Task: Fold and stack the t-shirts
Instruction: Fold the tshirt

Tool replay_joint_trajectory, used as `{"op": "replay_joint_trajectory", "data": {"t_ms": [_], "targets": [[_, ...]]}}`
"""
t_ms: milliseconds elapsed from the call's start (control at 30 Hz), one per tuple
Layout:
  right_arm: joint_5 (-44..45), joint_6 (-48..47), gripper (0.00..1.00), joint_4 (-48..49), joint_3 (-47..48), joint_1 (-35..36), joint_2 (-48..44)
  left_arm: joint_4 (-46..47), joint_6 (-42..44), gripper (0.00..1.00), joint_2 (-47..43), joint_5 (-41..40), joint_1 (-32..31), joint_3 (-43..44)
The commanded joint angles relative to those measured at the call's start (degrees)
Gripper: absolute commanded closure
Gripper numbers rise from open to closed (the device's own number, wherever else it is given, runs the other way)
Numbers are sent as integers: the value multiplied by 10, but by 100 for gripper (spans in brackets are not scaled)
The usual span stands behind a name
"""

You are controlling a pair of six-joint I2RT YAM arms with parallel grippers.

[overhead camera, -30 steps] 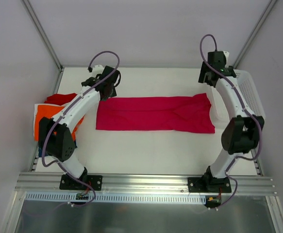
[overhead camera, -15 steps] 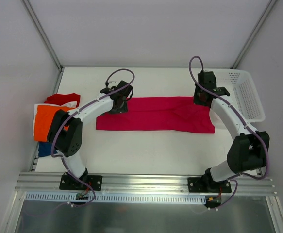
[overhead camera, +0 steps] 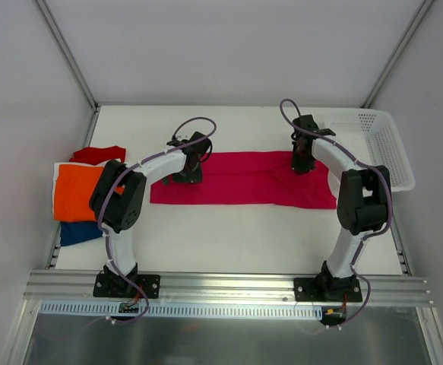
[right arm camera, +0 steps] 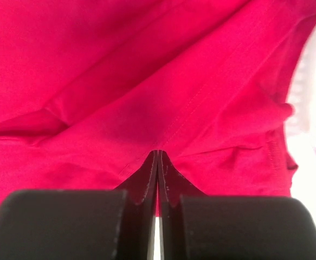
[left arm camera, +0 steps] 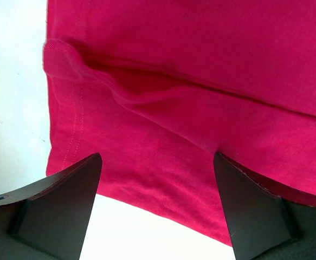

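Jaws apart, the left gripper [left arm camera: 156, 162] straddles the left end of the magenta-pink cotton t-shirt [overhead camera: 244, 179]. The right gripper [right arm camera: 158, 154] has its jaws together, tips on the cloth near the right end; whether they pinch it is unclear. The shirt lies as a long folded band across the white table [overhead camera: 229, 228]. Both wrist views show its stitched hem and a raised fold. The top view shows the orange t-shirt [overhead camera: 77, 190], red t-shirt [overhead camera: 99, 154] and dark blue t-shirt [overhead camera: 77, 232] piled at left, and the white perforated plastic basket [overhead camera: 384, 144].
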Motion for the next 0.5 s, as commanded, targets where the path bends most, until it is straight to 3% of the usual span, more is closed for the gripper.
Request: {"op": "replay_joint_trajectory", "data": {"t_ms": [0, 467], "targets": [[-8, 12, 99, -41, 37, 1, 34, -4, 2, 15, -4, 20, 5, -15], [-25, 16, 99, -83, 137, 8, 152, -4, -52, 16, -57, 21, -29, -134]]}}
